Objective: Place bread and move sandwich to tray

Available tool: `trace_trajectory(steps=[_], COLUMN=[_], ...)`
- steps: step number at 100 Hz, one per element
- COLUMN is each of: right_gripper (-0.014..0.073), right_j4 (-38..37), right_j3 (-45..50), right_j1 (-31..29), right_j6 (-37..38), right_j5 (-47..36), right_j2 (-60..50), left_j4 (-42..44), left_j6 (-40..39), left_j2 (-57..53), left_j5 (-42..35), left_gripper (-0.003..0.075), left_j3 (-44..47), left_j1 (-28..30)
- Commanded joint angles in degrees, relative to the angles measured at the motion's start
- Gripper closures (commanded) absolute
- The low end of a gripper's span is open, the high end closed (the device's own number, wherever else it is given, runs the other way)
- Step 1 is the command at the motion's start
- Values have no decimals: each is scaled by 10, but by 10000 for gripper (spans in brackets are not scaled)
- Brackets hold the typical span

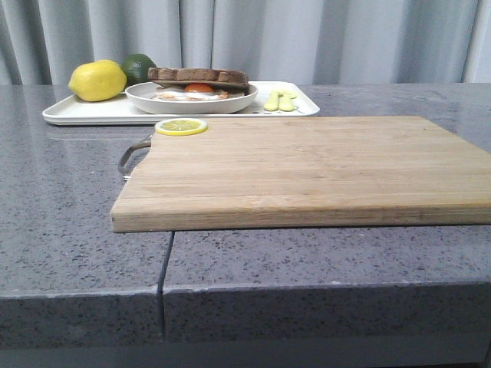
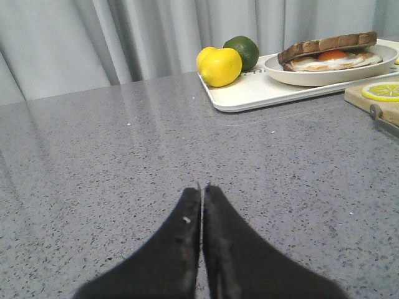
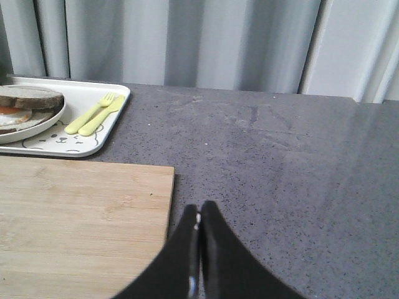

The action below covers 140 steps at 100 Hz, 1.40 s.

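The sandwich (image 1: 198,83) sits on a round white plate (image 1: 192,102) that rests on the white tray (image 1: 92,112) at the far left of the table. A brown-crusted slice of bread (image 1: 198,75) lies on top of the fried egg with its orange yolk. The left wrist view shows the sandwich (image 2: 327,53), the tray (image 2: 249,96) and my left gripper (image 2: 202,187), shut and empty above bare counter, well short of the tray. My right gripper (image 3: 201,204) is shut and empty by the cutting board's right edge, with the tray (image 3: 93,140) ahead to the left. Neither gripper shows in the front view.
A wooden cutting board (image 1: 307,169) with a metal handle (image 1: 132,153) fills the table's middle, with a lemon slice (image 1: 181,126) on its far left corner. The tray also holds a lemon (image 1: 97,80), a green fruit (image 1: 138,67) and a yellow fork and knife (image 1: 280,100). Grey curtains hang behind.
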Motion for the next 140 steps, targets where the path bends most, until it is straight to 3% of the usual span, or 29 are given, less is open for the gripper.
trace_trajectory(steps=[1, 36, 71, 106, 140], right_gripper=[661, 661, 661, 661, 661], right_j4=[-7, -26, -31, -23, -21], right_j3=[-15, -10, 148, 267, 294], right_j1=[-3, -3, -3, -3, -3], right_j6=[3, -3, -2, -2, 3], right_j5=[-43, -47, -168, -169, -197], right_j2=[3, 3, -103, -250, -251], left_j4=[-6, -6, -6, -6, -6], left_j6=[1, 1, 1, 1, 1], left_j2=[-17, -17, -17, -17, -17], left_j5=[-46, -46, -46, -46, -46], left_gripper=[740, 740, 740, 740, 739], left_j3=[9, 9, 9, 9, 9], left_j1=[2, 2, 2, 2, 2])
